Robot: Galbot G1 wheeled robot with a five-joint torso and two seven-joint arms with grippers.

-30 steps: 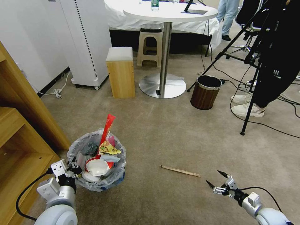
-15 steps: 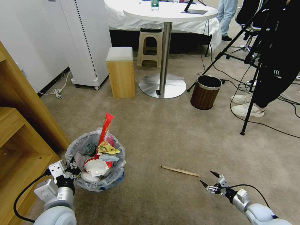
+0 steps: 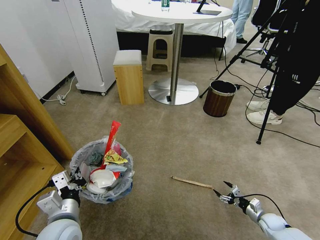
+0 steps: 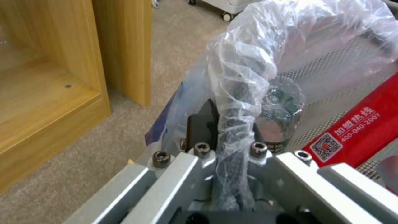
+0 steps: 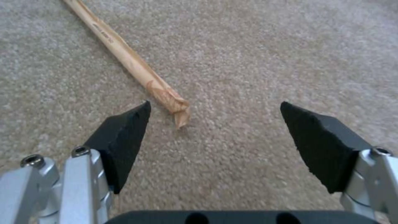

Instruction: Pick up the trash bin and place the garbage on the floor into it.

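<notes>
In the head view the trash bin [image 3: 103, 173], lined with a crinkly white bag, is held just above the beige carpet of the floor [image 3: 186, 143] at the lower left, just beside a wooden shelf unit [image 3: 23, 146]. It is heaped with garbage: a red wrapper [image 3: 112, 135] stands upright out of it, a yellow wrapper [image 3: 114, 157] lies beneath that, and a crushed red-white cup [image 3: 102, 177] rests near the front. The left gripper [image 3: 77, 176] is at the bin's near-left rim, its fingers clamped on the bagged edge. To the right a paper-wrapped stick [image 3: 192, 182] lies flat on the carpet, well apart from the bin, and the right gripper [image 3: 222, 188] hangs low just beyond the stick's right end with its fingers spread. Farther back stand a brown wood-grain bin [image 3: 219, 98], a round white tabletop [image 3: 181, 13] on a steel pedestal, and a small wooden stool [image 3: 128, 76]. In the left wrist view the left gripper [image 4: 226, 124] pinches a fold of the translucent bag [image 4: 240, 71] over the bin's rim; a small bottle [image 4: 279, 109] and the red wrapper [image 4: 356, 127] lie inside against the mesh wall, with the shelf unit [image 4: 54, 77] close by. In the right wrist view the right gripper [image 5: 213, 124] is wide open above the carpet, and the crumpled end of the stick [image 5: 166, 98] lies between its black fingers [image 5: 122, 133], nearer one of them, touching neither.
</notes>
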